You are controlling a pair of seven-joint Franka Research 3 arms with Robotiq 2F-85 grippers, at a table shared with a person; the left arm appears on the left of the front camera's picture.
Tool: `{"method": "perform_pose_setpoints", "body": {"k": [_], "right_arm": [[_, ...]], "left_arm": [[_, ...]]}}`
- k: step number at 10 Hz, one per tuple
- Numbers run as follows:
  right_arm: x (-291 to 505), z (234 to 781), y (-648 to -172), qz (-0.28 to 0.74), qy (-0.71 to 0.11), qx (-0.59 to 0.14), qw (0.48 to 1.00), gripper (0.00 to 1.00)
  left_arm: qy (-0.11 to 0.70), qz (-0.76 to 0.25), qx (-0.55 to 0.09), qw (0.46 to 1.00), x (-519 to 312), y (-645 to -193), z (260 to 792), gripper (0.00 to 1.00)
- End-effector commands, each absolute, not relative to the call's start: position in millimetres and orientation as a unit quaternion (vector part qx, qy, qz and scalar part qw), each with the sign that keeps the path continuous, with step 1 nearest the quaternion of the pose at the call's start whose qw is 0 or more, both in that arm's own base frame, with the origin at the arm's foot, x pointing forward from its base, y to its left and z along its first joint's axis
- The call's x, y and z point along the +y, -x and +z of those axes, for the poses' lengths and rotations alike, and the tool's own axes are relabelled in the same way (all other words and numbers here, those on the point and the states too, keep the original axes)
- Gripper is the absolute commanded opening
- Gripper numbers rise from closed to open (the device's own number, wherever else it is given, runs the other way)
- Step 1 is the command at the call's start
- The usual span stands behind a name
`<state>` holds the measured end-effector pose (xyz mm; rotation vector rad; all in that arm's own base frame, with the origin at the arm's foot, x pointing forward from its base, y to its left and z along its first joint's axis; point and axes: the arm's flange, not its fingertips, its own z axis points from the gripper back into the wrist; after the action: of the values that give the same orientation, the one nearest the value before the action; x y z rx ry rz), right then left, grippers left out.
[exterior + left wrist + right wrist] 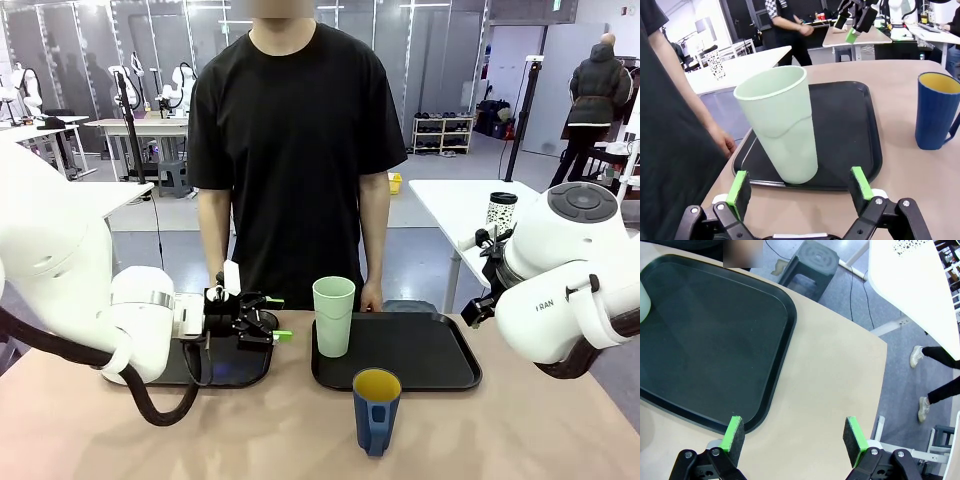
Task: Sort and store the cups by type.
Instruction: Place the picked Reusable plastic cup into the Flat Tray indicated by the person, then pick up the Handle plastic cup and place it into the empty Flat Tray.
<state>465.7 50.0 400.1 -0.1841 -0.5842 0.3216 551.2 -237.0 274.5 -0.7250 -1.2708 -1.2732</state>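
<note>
At the left, the left gripper (pixel 279 318) hangs above a black tray (pixel 232 372), jaws spread wide and empty, fingers pointing sideways at the green tumbler (pixel 333 315). The tumbler stands upright on the near left corner of a second black tray (pixel 420 350), just beyond the fingertips and not touching them. A person (pixel 295 150) stands behind the table (pixel 300 435), one hand (pixel 371 298) at its far edge. The blue mug (pixel 376 410), yellow inside, stands upright on the bare tabletop in front of the second tray. At the right, the right gripper (pixel 792 435) hovers over the table beside that tray's corner, also wide open and holding nothing. Sorting appears under way, with the left arm backing away from the tumbler. Next, the fingers would draw further back to the left, leaving the tumbler on the tray.
</note>
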Motion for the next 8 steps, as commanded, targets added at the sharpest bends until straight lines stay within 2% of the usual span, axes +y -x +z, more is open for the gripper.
{"method": "perform_pose_setpoints", "body": {"k": [1, 3, 4, 8], "right_arm": [[50.2, 399.9, -466.6, 0.158, 0.089, -0.287, 0.941, 1.0], [50.2, 399.9, -466.6, 0.158, 0.089, -0.287, 0.941, 1.0], [50.2, 399.9, -466.6, 0.158, 0.089, -0.287, 0.941, 1.0], [50.2, 399.9, -466.6, 0.158, 0.089, -0.287, 0.941, 1.0]], "left_arm": [[0.305, -0.542, -0.559, 0.548, -229.3, -516.0, 257.7, 1.0], [0.331, -0.531, -0.56, 0.543, -226.1, -516.5, 254.1, 1.0], [0.313, -0.542, -0.539, 0.563, -234.0, -542.3, 273.7, 1.0], [0.313, -0.542, -0.539, 0.563, -234.0, -542.3, 273.7, 1.0]]}}
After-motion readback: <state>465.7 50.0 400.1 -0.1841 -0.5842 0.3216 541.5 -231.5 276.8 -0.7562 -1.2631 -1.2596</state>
